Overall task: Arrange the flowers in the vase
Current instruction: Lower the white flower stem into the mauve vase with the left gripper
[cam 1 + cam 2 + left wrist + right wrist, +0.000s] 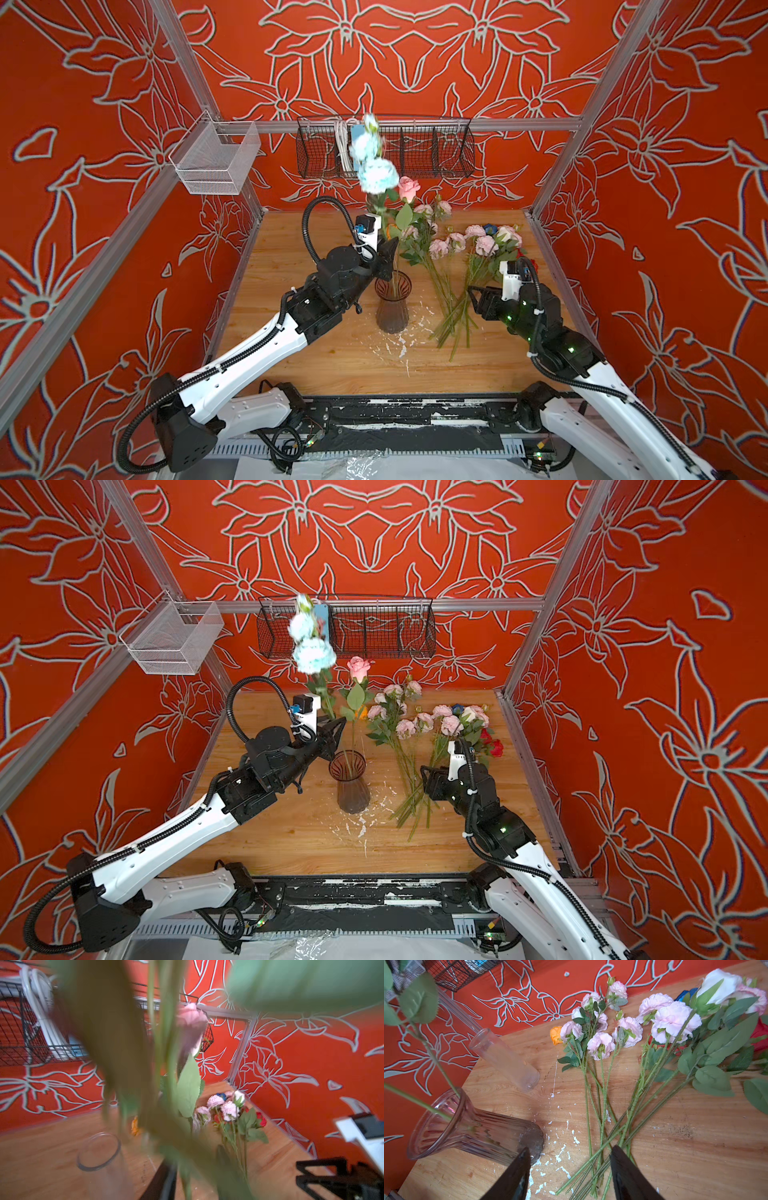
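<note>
Wooden table [332, 357], red flower-print walls. Flowers [486, 245]: a loose bunch lies flat just ahead of the right gripper [570, 1148], stem ends crossing below its tips and heads at the far end (mostly pale pink, plus white, blue, red, orange). Right gripper is part open over those stems, holding nothing. Ribbed glass vase [392, 307] stands upright near it on the left-arm side, with 2 stems running into its mouth. Pink rose [409, 188] stands in it. Light blue flower [376, 174] is motion-blurred, heads high above the left gripper [386, 255], stem passing at its jaws. Left gripper sits just over the vase rim; it is partly open and still opening, letting go of the stem. Black wire basket [415, 149] hangs on the back wall, well beyond both.
</note>
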Tool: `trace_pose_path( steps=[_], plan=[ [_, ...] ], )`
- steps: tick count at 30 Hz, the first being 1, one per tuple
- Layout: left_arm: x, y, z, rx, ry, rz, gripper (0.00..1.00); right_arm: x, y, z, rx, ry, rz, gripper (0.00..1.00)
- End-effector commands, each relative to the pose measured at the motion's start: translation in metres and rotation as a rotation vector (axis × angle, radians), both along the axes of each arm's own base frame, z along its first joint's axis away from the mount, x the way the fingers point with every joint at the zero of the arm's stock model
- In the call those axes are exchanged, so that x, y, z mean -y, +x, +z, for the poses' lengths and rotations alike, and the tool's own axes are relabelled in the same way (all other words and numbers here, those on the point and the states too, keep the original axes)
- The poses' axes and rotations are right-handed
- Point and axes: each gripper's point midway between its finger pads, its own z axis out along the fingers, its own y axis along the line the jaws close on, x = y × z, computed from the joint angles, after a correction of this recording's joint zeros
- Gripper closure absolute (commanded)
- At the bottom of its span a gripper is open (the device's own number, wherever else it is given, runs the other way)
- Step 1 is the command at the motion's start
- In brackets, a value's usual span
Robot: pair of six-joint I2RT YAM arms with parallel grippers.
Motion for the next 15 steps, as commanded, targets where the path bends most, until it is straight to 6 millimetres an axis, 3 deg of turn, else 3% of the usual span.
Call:
trace_pose_path(
  steps=[1,4,10,11,15],
  plan=[
    [-0.001,-0.003,-0.007,-0.034,0.026,-0.009,0.49,-0.001,0.003,0.026,0.049,0.034,-0.007,0.37],
    [-0.009,-0.008,-0.007,-0.044,0.037,0.006,0.38,0.001,0.006,0.027,0.055,0.029,-0.023,0.37],
    [-0.023,-0.027,0.003,-0.030,0.017,-0.007,0.35,-0.001,0.009,0.032,0.059,0.029,-0.020,0.37],
    [-0.030,-0.035,0.012,-0.010,-0.001,-0.008,0.35,-0.001,0.010,0.032,0.059,0.027,-0.021,0.37],
    [-0.047,-0.045,0.013,-0.020,-0.002,0.027,0.35,-0.002,0.022,0.020,0.022,0.010,-0.047,0.37]
  ],
)
